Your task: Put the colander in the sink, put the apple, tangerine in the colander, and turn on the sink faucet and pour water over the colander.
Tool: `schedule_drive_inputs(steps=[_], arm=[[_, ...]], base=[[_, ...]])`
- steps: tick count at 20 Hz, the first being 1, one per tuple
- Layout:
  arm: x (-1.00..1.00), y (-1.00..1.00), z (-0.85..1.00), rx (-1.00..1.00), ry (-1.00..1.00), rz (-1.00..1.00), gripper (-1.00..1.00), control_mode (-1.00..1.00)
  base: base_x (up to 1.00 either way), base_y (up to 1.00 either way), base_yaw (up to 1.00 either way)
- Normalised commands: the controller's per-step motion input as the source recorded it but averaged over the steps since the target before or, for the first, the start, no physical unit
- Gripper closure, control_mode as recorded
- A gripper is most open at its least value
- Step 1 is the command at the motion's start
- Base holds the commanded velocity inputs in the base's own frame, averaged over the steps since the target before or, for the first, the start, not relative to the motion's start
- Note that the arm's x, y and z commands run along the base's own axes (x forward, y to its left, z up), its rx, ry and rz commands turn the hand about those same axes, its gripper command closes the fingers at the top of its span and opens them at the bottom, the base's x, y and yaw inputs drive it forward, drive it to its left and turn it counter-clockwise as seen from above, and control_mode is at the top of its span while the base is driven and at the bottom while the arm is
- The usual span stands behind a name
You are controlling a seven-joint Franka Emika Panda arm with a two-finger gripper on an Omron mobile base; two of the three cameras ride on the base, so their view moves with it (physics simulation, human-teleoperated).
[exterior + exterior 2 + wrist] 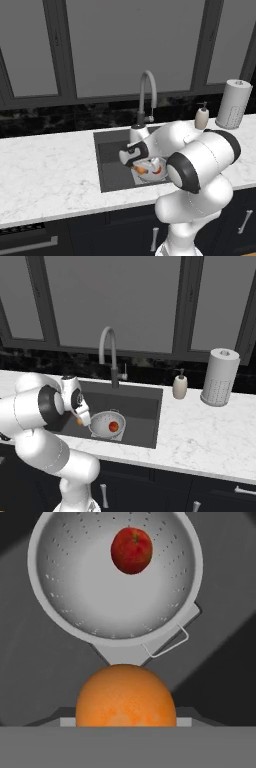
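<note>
From the left base view the gripper (141, 168) pinched the tangerine (142, 170) above the sink (111, 150), from the right it hung just beside the colander (102, 422), and the hand view showed the apple (131, 550) lying in the colander ahead.

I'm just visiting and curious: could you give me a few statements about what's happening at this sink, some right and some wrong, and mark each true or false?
1. The apple lies inside the colander. True.
2. The colander stands on the marble counter. False: it sits in the sink.
3. The hand holds the tangerine. True.
4. Water runs from the sink faucet. False: no water shows.
5. The tangerine is already in the colander. False: it is held above the sink, beside the colander's rim.
</note>
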Motion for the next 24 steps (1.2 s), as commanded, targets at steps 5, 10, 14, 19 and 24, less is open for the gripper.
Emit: schedule_drive_inputs(steps=[5, 10, 14, 19, 24], arm=[[0.11, -0.17, 0.00, 0.00, 0.03, -0.03, 1.00, -1.00], [0.18, -0.20, -0.07, 0.00, 0.02, 0.00, 1.00, -1.00], [0.07, -0.05, -0.03, 0.00, 0.07, -0.02, 1.00, -1.00], [0.16, 0.00, -0.05, 0.00, 0.09, 0.00, 1.00, -1.00], [0.31, 0.00, -0.22, 0.00, 0.01, 0.00, 1.00, -1.00]], base=[[0.00, 0.00, 0.00], [0.00, 0.00, 0.00], [0.00, 0.00, 0.00], [0.00, 0.00, 0.00], [0.00, 0.00, 0.00]])
